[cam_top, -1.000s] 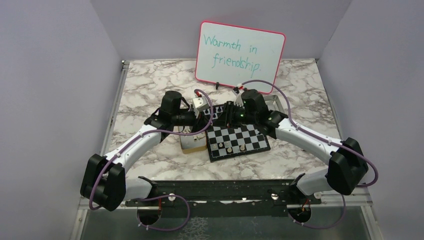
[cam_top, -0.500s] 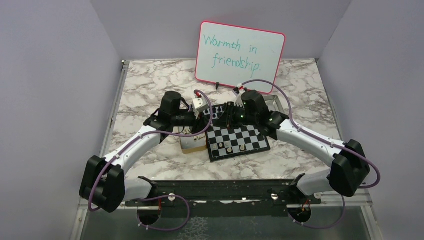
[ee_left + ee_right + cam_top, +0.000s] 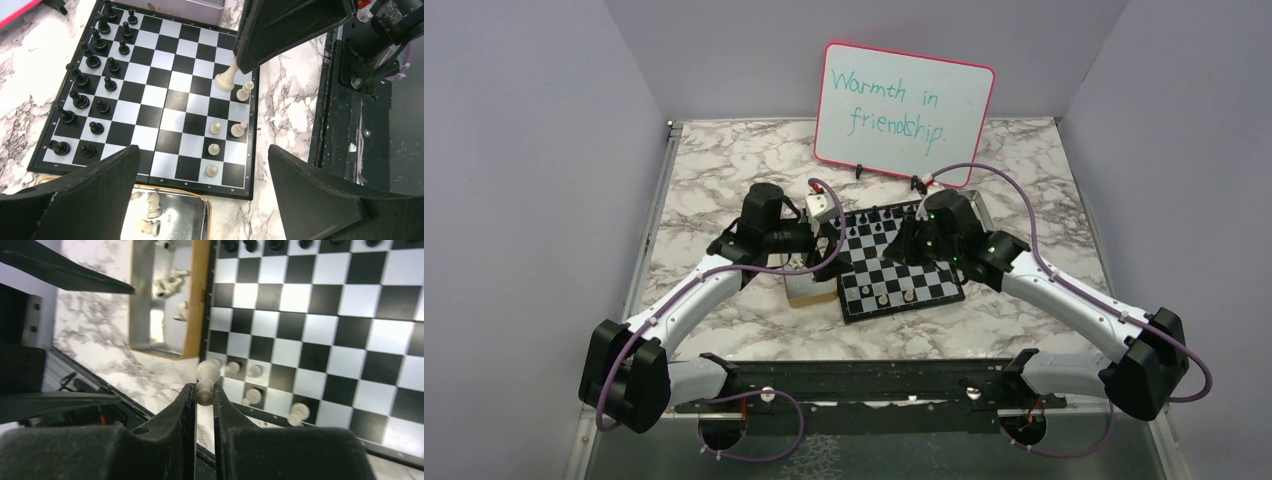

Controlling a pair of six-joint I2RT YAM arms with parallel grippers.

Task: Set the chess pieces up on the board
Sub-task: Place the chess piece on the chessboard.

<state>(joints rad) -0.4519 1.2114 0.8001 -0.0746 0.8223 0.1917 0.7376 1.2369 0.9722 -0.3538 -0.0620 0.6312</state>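
Pale lilac walls (image 3: 524,150) are closing in on three sides of a marble-patterned surface (image 3: 724,170), white with grey veining. A pink-rimmed whiteboard (image 3: 904,100) is standing at the back, showing "Warmth in friendship." in teal handwriting. Soft, even light is falling over everything. A black metal rail (image 3: 874,385) is running along the near edge.

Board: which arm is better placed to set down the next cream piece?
Right. The right gripper is shut on a cream piece over the board, at its near edge beside the cream pieces already standing there. The left gripper is open and empty.
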